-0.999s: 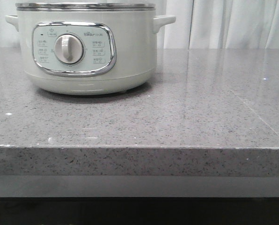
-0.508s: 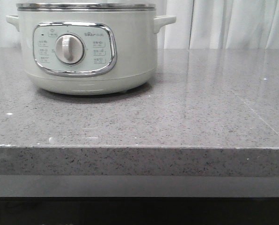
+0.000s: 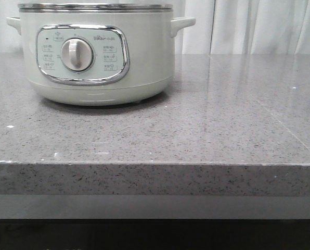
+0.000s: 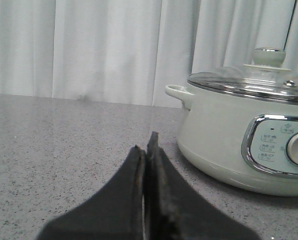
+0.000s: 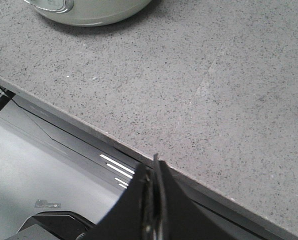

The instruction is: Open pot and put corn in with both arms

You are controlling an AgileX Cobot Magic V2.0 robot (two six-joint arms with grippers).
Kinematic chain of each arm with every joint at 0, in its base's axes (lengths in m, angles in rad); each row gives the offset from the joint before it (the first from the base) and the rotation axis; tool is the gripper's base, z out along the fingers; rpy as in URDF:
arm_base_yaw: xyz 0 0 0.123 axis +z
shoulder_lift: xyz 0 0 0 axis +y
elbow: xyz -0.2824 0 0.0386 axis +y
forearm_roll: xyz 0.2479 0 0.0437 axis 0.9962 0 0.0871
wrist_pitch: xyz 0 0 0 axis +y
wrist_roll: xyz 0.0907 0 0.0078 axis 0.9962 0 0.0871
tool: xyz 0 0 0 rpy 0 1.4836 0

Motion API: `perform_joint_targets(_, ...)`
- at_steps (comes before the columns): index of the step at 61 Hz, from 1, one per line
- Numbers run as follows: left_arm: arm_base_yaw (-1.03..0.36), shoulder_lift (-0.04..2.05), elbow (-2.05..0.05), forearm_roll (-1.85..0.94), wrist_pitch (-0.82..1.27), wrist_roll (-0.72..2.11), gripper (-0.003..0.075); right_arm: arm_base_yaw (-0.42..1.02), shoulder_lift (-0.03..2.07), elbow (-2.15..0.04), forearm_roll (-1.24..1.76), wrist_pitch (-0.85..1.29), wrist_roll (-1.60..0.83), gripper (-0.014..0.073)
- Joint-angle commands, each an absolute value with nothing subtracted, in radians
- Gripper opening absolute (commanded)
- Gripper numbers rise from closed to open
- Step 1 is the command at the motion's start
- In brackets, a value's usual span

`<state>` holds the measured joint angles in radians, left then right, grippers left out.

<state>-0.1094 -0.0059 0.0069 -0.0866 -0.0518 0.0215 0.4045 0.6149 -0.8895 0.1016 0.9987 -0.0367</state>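
The pot [image 3: 95,52], pale grey-green with a chrome-framed dial panel and a steel rim, stands at the back left of the grey stone counter. In the left wrist view the pot [image 4: 224,135] carries a glass lid [image 4: 249,80] with a round knob [image 4: 269,55]. My left gripper [image 4: 145,145] is shut and empty, low over the counter, apart from the pot's side handle [image 4: 178,93]. My right gripper [image 5: 154,167] is shut and empty at the counter's front edge, far from the pot [image 5: 94,10]. The corn is not in view. Neither gripper shows in the front view.
The speckled grey counter [image 3: 207,120] stretches right of the pot and ends in a thick front edge [image 3: 155,179]. White curtains [image 3: 259,26] hang behind. In the right wrist view, dark robot base parts [image 5: 49,150] lie below the counter edge.
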Motion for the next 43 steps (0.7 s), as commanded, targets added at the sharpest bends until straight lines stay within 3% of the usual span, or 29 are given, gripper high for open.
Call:
perform_joint_targets(1,-0.109,-0.02,0.019,-0.095,-0.142,0.023,-0.002,0.399,0.615,-0.916,0.107,0.94,-0.042,-0.0068)
perform_joint_targets(23,-0.109,-0.02,0.019,-0.095,-0.142,0.023,-0.002,0.375,0.578,-0.868,0.093,0.887,-0.042,-0.0068)
perform_joint_targets(43,-0.109,-0.02,0.019,-0.095,-0.142,0.023,-0.002,0.125,0.251,-0.394,0.094,0.286,-0.042,-0.0068)
